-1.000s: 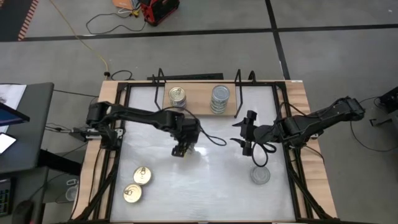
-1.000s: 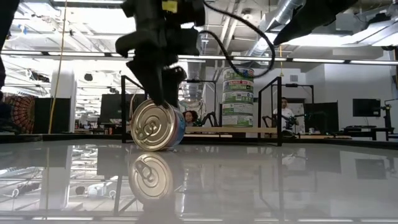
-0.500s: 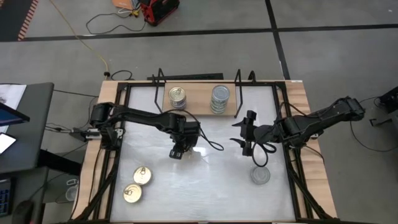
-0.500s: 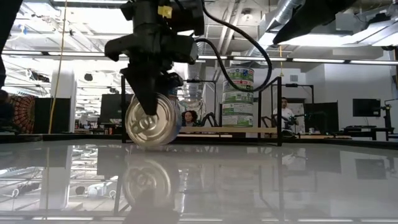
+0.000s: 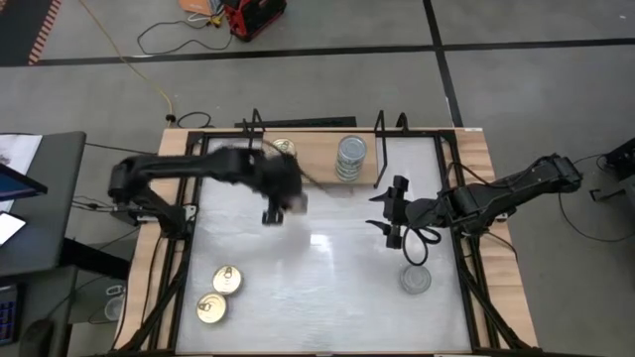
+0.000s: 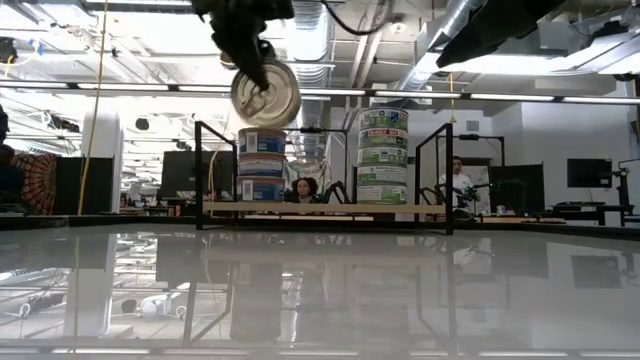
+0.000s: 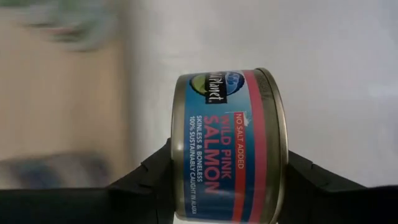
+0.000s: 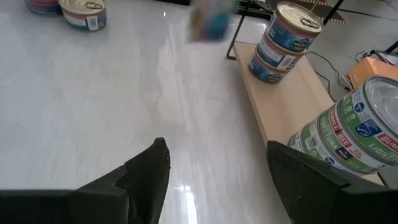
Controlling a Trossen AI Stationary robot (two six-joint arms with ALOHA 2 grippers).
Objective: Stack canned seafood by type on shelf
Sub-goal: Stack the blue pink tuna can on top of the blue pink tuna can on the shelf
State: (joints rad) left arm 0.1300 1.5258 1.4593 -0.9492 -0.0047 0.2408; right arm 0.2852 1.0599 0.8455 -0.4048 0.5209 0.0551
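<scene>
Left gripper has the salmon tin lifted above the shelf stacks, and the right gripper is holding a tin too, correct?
Not quite. The left gripper does hold the salmon tin up above the shelf stacks, but the right gripper holds nothing: the right wrist view shows its fingers open over bare table.

You have two black jointed arms, slender tubular links between rounded joint housings. A black cable loops loosely beside the right gripper (image 5: 399, 212). Its fingers (image 8: 148, 167) are matte black, angular, wedge-shaped. No markings are legible on either arm.
</scene>
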